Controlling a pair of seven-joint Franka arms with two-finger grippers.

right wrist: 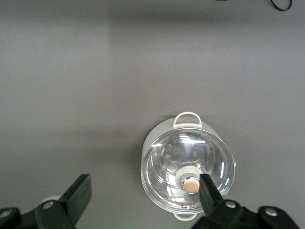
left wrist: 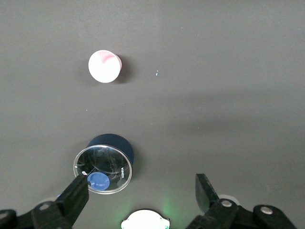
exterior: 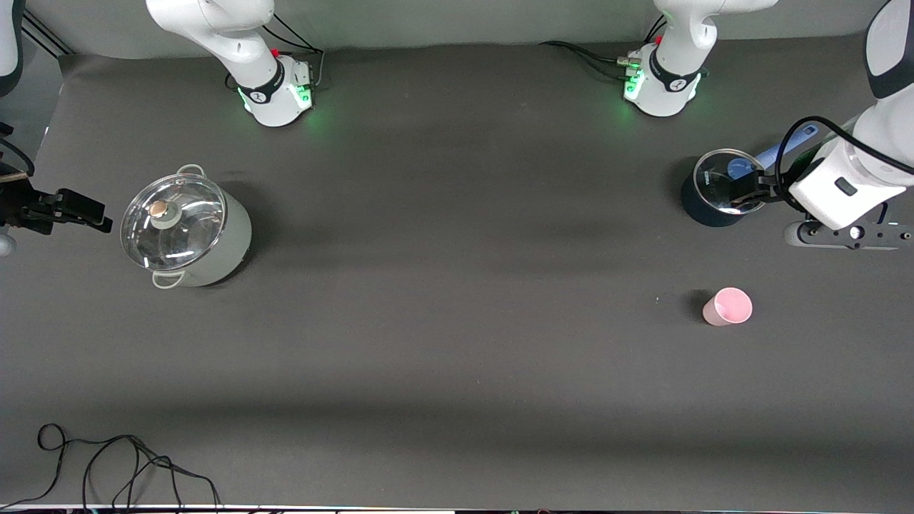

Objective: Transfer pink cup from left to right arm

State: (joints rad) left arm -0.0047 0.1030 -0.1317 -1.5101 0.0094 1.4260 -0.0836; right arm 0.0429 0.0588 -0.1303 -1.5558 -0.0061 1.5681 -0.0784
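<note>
Left gripper [left wrist: 138,193] hangs high over the dark blue pot with a glass lid [exterior: 717,189], fingers spread wide, nothing in them. The small pale-pink tapered plastic cup [exterior: 727,307] stands upright on the dark table [exterior: 457,343], at about six o'clock from that pot, well apart. Right gripper [right wrist: 143,193] waits, splayed and empty, over the pale green pot with a glass lid [exterior: 187,230].
</note>
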